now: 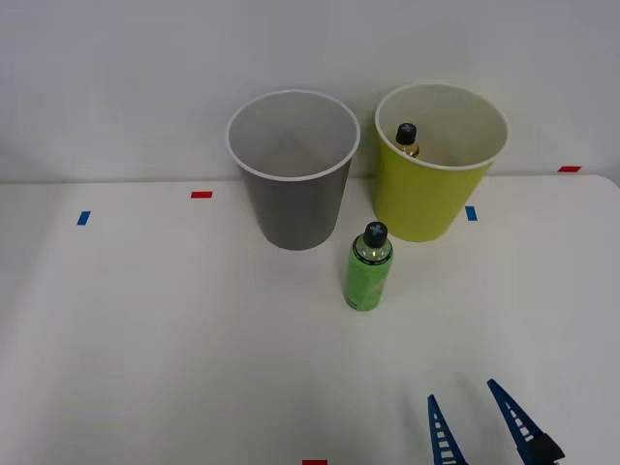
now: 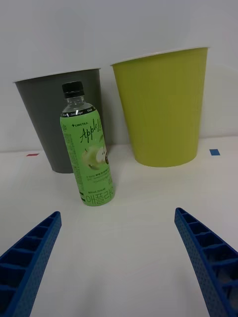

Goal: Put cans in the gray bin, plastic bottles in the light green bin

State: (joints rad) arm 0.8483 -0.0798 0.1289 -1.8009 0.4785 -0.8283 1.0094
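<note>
A bright green plastic bottle point(image 1: 368, 271) point(image 2: 88, 151) with a black cap stands upright on the white table, in front of the two bins. Behind it to the left stands the gray bin point(image 1: 293, 170) point(image 2: 54, 124). The light green bin point(image 1: 438, 163) point(image 2: 161, 106) is behind it to the right, and a second bottle point(image 1: 407, 139) with a black cap and amber neck sits inside it. My right gripper point(image 1: 480, 426) point(image 2: 118, 257) is open near the table's front edge, some way short of the green bottle, with nothing between its blue fingers point(image 2: 29, 257).
Small red tape marks point(image 1: 201, 195) and blue tape marks point(image 1: 83, 218) are stuck on the table. A white wall rises right behind the bins. The table's right edge point(image 1: 612, 194) is close to the light green bin.
</note>
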